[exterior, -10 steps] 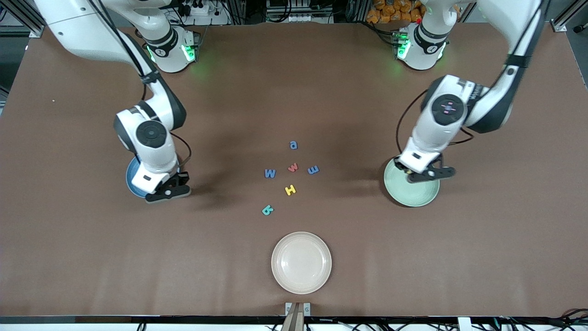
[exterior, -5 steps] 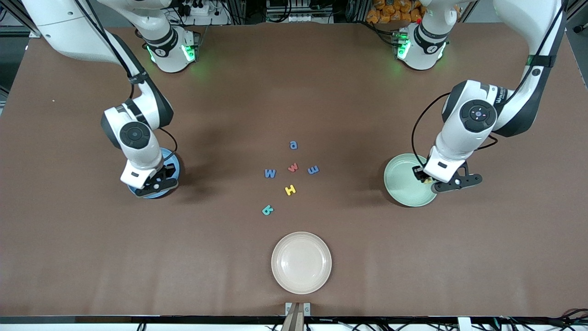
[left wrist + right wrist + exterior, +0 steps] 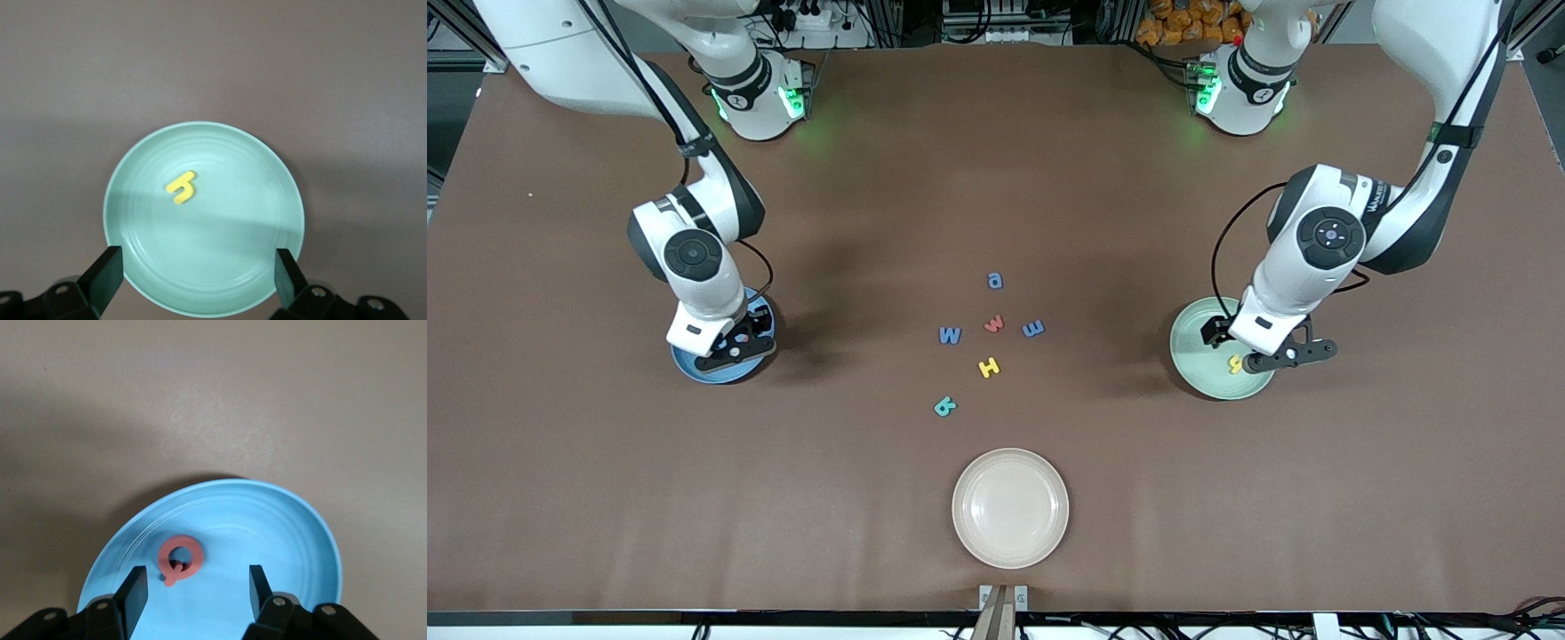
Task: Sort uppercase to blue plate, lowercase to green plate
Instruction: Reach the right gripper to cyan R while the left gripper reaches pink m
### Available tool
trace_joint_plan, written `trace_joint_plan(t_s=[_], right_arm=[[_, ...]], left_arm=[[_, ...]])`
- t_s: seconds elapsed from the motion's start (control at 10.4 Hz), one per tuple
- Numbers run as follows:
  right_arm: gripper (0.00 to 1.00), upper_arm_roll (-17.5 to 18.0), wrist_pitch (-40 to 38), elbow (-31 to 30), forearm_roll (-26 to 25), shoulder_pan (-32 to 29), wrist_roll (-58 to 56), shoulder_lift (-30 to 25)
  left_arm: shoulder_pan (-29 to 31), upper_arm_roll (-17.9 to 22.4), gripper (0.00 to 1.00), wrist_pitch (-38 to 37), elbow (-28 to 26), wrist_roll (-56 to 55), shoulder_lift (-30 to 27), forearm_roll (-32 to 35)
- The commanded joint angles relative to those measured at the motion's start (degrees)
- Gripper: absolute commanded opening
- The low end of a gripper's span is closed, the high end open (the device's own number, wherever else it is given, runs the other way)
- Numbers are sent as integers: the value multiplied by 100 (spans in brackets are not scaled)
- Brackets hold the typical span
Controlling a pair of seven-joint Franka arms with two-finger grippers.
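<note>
Front view: six foam letters (image 3: 989, 366) wait mid-table. Left wrist view: left gripper (image 3: 193, 277), open and empty, over green plate (image 3: 267, 267) holding yellow h (image 3: 181, 187). Right wrist view: right gripper (image 3: 195, 590), open and empty, over blue plate (image 3: 293, 540) holding the red Q (image 3: 179, 558), apparently sorted.

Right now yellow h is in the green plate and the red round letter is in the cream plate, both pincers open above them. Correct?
Not quite. The red round letter lies in the blue plate, as the right wrist view shows. The rest stands: yellow h in the green plate, left pincer and right pincer open above them.
</note>
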Motion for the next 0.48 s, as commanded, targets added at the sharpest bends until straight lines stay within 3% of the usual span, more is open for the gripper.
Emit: trace_joint_plan(t_s=[0.0, 0.29, 0.39], right_arm=[[67, 68, -197, 8, 1051, 180, -113, -377], [66, 59, -171, 596, 3266, 891, 80, -361], [65, 68, -188, 815, 3525, 1024, 272, -360]], left_arm=[[-355, -14, 100, -107, 225, -192, 236, -6], [-715, -14, 100, -107, 594, -612, 588, -14], [-777, -14, 100, -107, 734, -910, 763, -6]])
